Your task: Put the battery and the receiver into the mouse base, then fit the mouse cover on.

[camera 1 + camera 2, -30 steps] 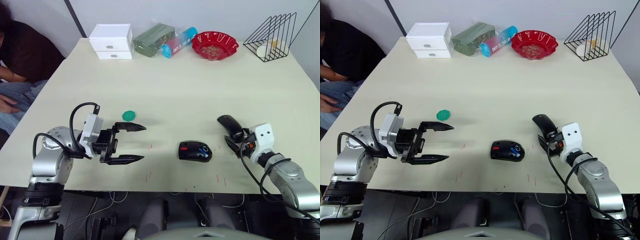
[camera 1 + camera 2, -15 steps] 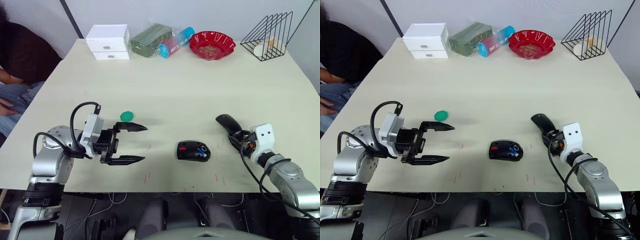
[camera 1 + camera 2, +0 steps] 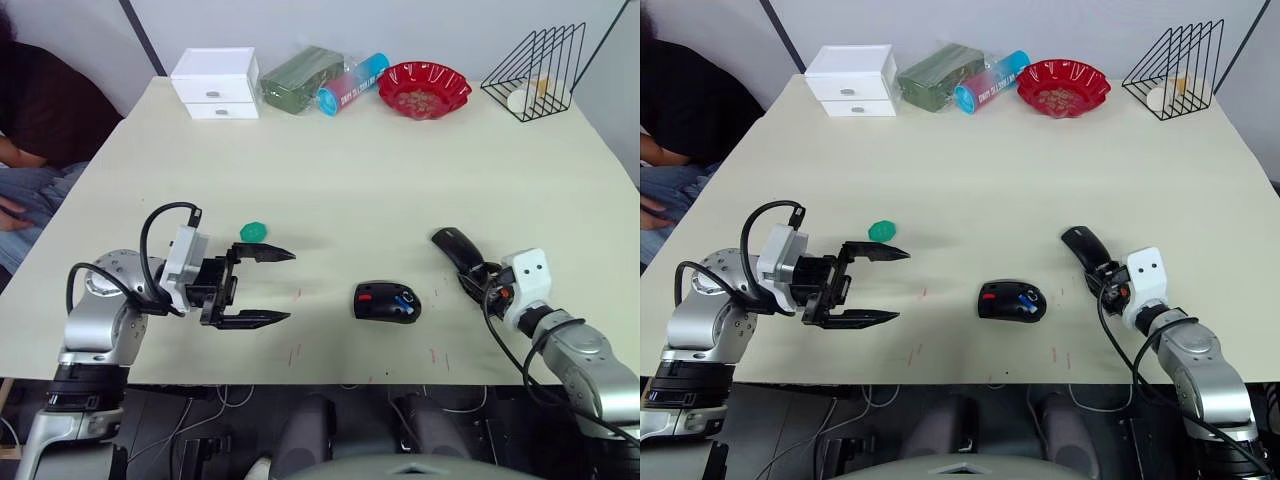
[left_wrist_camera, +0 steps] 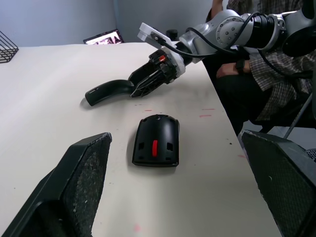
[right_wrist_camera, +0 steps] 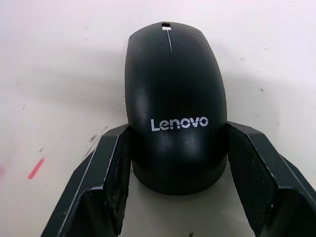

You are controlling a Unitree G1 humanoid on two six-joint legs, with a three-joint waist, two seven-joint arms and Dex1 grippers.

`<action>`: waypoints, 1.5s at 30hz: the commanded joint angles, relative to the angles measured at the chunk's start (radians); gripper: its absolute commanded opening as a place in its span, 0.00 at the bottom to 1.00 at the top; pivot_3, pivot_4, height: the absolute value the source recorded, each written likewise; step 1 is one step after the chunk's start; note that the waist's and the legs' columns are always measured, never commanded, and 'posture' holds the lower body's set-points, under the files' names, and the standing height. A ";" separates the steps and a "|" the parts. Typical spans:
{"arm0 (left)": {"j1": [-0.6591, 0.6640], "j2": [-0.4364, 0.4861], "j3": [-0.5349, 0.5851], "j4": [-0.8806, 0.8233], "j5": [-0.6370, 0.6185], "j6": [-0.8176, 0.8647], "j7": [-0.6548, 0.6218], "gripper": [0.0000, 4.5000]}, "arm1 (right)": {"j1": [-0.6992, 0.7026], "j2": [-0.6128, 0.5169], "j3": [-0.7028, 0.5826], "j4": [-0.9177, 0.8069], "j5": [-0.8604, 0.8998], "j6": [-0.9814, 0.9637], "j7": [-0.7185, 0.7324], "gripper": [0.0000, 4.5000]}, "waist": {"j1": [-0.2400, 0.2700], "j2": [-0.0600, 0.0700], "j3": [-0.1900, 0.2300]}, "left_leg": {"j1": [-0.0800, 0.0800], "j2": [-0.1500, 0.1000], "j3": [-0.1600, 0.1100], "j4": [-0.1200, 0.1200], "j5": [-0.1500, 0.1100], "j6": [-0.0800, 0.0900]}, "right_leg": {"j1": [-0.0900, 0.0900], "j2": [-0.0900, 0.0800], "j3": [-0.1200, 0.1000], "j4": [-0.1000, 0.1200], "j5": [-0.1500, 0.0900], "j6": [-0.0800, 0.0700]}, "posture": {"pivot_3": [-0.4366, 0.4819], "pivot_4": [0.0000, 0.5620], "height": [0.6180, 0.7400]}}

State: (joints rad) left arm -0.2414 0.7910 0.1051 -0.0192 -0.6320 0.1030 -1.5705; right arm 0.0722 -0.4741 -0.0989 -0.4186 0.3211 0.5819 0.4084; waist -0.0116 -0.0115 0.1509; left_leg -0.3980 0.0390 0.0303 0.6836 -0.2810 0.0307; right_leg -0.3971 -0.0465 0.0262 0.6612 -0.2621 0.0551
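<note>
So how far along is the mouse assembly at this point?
The blue battery already lies inside the black oval mouse base; the receiver can't be made out. The right gripper is shut on the glossy black mouse cover. The left gripper is open and holds nothing. Left: fitting the cover on the base.

Around the mouse base (image 3: 388, 302) we find bare table (image 3: 400, 180) from 10 to 2 o'clock. At 3 o'clock the mouse cover (image 3: 455, 248), clamped in the right gripper (image 3: 474, 276), narrows the approach. At 9 o'clock the left gripper (image 3: 262, 287), fingers spread, and a green disc (image 3: 254, 231) stand well apart.
</note>
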 commanded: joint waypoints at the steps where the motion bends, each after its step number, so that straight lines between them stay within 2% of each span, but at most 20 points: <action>1: -0.014 0.022 -0.006 -0.007 -0.015 -0.009 -0.044 1.00 | 0.013 -0.071 -0.029 -0.091 0.042 -0.039 0.112 0.52 | 0.000 0.000 0.000 | 0.000 0.000 0.000 0.000 0.000 0.000 | 0.000 0.000 0.000 0.000 0.000 0.000 | 0.48 0.27 1.00; 8: -0.019 0.038 -0.023 0.005 -0.022 -0.020 -0.044 1.00 | 0.030 -0.214 -0.030 -0.164 0.108 -0.024 0.282 0.52 | 0.000 -0.002 0.002 | 0.000 0.000 0.000 0.000 0.000 0.000 | 0.000 0.000 0.000 0.000 0.000 0.000 | 0.48 0.27 1.00; 12: -0.022 0.049 -0.039 0.015 -0.025 -0.033 -0.044 1.00 | -0.029 -0.348 0.039 -0.211 0.106 -0.010 0.410 0.52 | 0.000 -0.002 0.004 | 0.000 0.000 0.000 0.000 0.000 0.000 | 0.000 0.000 0.000 0.000 0.000 0.000 | 0.48 0.27 1.00; 15: -0.018 0.055 -0.051 0.020 -0.022 -0.045 -0.044 1.00 | -0.092 -0.387 0.095 -0.227 0.110 0.015 0.442 0.52 | -0.002 -0.003 0.006 | 0.000 0.000 -0.001 0.000 0.000 0.000 | 0.000 0.000 0.000 0.000 0.000 0.000 | 0.48 0.27 1.00; 27: -0.022 0.070 -0.072 0.040 -0.030 -0.068 -0.044 1.00 | -0.310 -0.443 0.295 -0.217 0.047 0.103 0.508 0.52 | 0.001 -0.005 0.009 | -0.001 0.000 -0.002 0.000 0.000 0.000 | 0.000 -0.001 -0.002 -0.001 0.000 0.000 | 0.48 0.27 1.00; 45: -0.016 0.067 -0.082 0.044 -0.027 -0.080 -0.044 1.00 | -0.479 -0.425 0.466 -0.147 -0.048 0.161 0.562 0.52 | 0.001 -0.005 0.010 | -0.002 0.000 -0.003 0.000 0.000 0.000 | -0.001 -0.001 -0.003 0.000 0.000 0.000 | 0.48 0.27 1.00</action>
State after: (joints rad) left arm -0.2542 0.8437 0.0203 0.0346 -0.6422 0.0373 -1.5734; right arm -0.3924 -0.8984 0.3636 -0.5623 0.2843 0.7364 0.9588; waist -0.0110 -0.0161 0.1608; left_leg -0.3997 0.0392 0.0273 0.6837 -0.2810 0.0307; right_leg -0.3977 -0.0475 0.0229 0.6609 -0.2620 0.0551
